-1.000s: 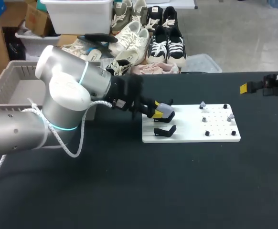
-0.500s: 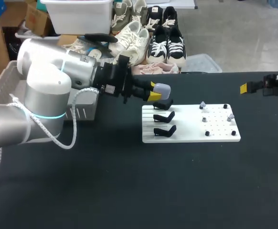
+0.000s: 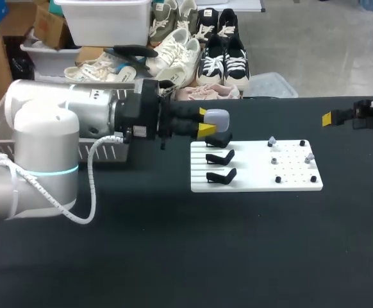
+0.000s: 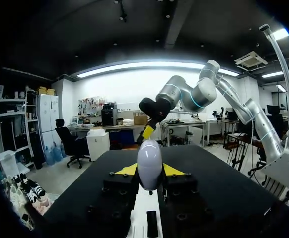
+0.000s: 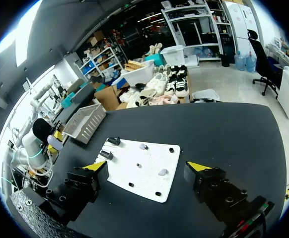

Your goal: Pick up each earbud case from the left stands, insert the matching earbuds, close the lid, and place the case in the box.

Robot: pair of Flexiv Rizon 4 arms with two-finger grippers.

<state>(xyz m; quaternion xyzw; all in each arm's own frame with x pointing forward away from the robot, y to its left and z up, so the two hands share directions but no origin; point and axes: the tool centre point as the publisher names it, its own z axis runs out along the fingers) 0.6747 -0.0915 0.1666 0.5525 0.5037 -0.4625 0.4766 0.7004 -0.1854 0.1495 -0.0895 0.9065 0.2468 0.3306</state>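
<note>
My left gripper [image 3: 206, 123] is shut on a pale grey earbud case [image 3: 216, 119], held in the air just above the back stand [image 3: 222, 140] of the white board [image 3: 257, 173]. In the left wrist view the case [image 4: 149, 163] stands upright between the yellow fingertips [image 4: 126, 170]. The other two black stands [image 3: 220, 157] [image 3: 222, 174] are empty. Small grey earbuds [image 3: 272, 140] [image 3: 309, 156] sit among black pegs on the board's right half. My right gripper [image 5: 147, 166] is open, far off at the table's right, facing the board [image 5: 144, 171].
A grey slotted basket [image 3: 106, 151] stands at the table's left, mostly behind my left arm. In the right wrist view the basket [image 5: 84, 120] lies beyond the board, near the left arm. Dark tabletop surrounds the board on all sides.
My left gripper has lifted the case off the middle stand and drawn it up and slightly left. The left arm's elbow swung back to the left. The right arm has not moved.
</note>
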